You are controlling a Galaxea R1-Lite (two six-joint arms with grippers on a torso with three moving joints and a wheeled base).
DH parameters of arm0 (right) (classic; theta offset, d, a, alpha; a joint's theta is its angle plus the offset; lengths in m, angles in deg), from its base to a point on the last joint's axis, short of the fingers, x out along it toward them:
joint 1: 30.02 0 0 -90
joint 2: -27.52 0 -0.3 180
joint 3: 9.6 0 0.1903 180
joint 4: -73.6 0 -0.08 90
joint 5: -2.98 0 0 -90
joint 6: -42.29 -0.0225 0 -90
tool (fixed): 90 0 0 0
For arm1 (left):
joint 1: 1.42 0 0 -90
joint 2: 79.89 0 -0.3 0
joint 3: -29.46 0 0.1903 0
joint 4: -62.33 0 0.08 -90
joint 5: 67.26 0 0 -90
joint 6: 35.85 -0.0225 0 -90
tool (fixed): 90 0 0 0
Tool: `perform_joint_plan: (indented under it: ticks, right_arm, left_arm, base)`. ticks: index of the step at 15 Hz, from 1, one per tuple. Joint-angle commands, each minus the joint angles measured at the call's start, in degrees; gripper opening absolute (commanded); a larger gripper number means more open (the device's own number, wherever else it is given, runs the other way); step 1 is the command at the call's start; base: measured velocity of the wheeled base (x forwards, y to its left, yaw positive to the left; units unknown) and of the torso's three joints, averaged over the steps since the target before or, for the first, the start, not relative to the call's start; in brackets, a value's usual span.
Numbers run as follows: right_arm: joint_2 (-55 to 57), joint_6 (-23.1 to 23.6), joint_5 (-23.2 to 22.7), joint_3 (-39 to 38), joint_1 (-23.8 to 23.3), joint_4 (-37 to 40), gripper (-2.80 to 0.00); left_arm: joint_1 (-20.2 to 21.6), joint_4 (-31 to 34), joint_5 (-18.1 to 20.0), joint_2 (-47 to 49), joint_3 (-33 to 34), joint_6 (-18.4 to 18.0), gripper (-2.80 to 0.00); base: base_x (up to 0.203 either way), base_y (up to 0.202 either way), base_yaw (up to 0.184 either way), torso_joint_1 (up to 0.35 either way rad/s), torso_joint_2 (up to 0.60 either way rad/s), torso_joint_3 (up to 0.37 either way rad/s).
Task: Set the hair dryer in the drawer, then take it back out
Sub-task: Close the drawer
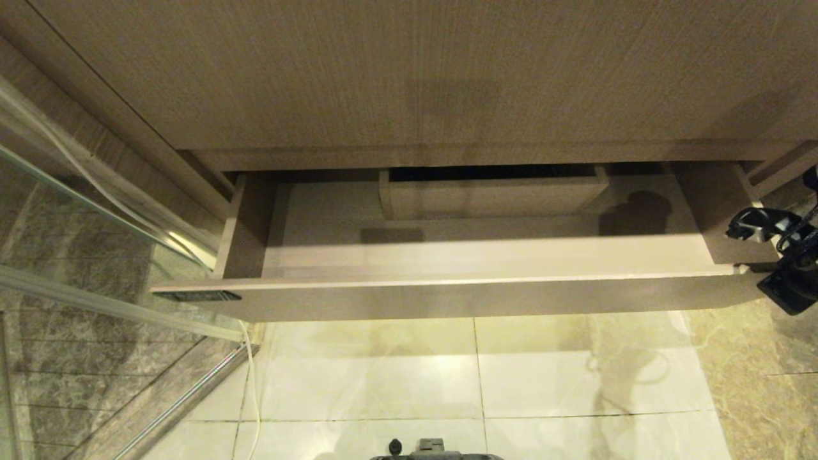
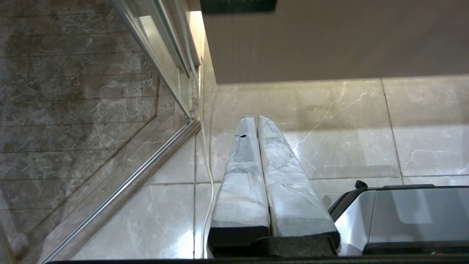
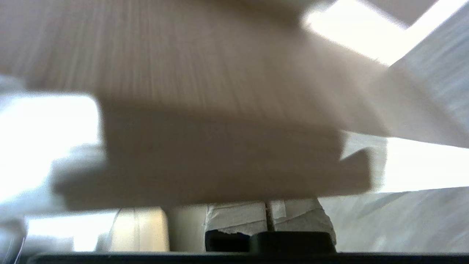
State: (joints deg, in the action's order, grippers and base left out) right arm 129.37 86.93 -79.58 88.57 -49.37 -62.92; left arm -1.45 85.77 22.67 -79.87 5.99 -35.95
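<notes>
the drawer [image 1: 447,300] looks like pale wood-grain board, matt, as does the panel [image 1: 409,76] above it. the floor [image 1: 543,377] is glossy marbled tile. a glass screen [image 1: 70,211] stands in a shiny metal frame. the left gripper [image 2: 256,121] has fingers [image 2: 242,176] wrapped in rough grey tape.

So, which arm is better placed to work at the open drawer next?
The right arm, I think. The right gripper, shut, is at the right end of the open drawer. The left gripper, shut, hangs over the floor tiles, below the drawer front.
</notes>
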Motion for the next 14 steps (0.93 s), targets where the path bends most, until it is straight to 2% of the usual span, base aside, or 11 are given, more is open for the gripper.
perform_joint_plan:
  ticks: [1, 2, 3, 8, 11, 14]
  right_arm:
    - [-2.6, 3.3, -7.3, -0.3, 0.4, -14.2, -2.80]
    - [-3.4, 5.2, -10.1, -0.4, 0.4, -16.6, -2.80]
    - [-3.9, 5.3, -10.7, -0.1, 0.3, -17.4, -2.80]
    - [-8.7, 5.1, -10.9, -1.6, -1.7, -21.6, -2.80]
    - [-10.7, 5.2, -11.0, -2.7, -1.9, -20.8, -2.80]
    - [-14.0, 4.7, -10.7, -4.9, -1.7, -14.7, -2.80]
  left_arm:
    - [0.0, 0.0, 0.0, 0.0, 0.0, 0.0, -2.80]
    - [-0.1, 0.0, 0.0, 0.1, 0.1, 0.0, -2.80]
    - [0.0, 0.0, 0.0, 0.0, 0.0, 0.0, -2.80]
    - [-0.1, 0.0, 0.0, 0.0, 0.1, 0.0, -2.80]
    - [-0.1, 0.0, 0.0, 0.1, 0.0, 0.0, -2.80]
    - [0.0, 0.0, 0.0, 0.0, 0.0, 0.0, -2.80]
  base:
    - [0.000, 0.000, 0.000, 0.000, 0.00, 0.000]
    - [0.000, 0.000, 0.000, 0.000, 0.00, 0.000]
    - [0.000, 0.000, 0.000, 0.000, 0.00, 0.000]
    - [0.000, 0.000, 0.000, 0.000, 0.00, 0.000]
    - [0.000, 0.000, 0.000, 0.000, 0.00, 0.000]
    - [0.000, 0.000, 0.000, 0.000, 0.00, 0.000]
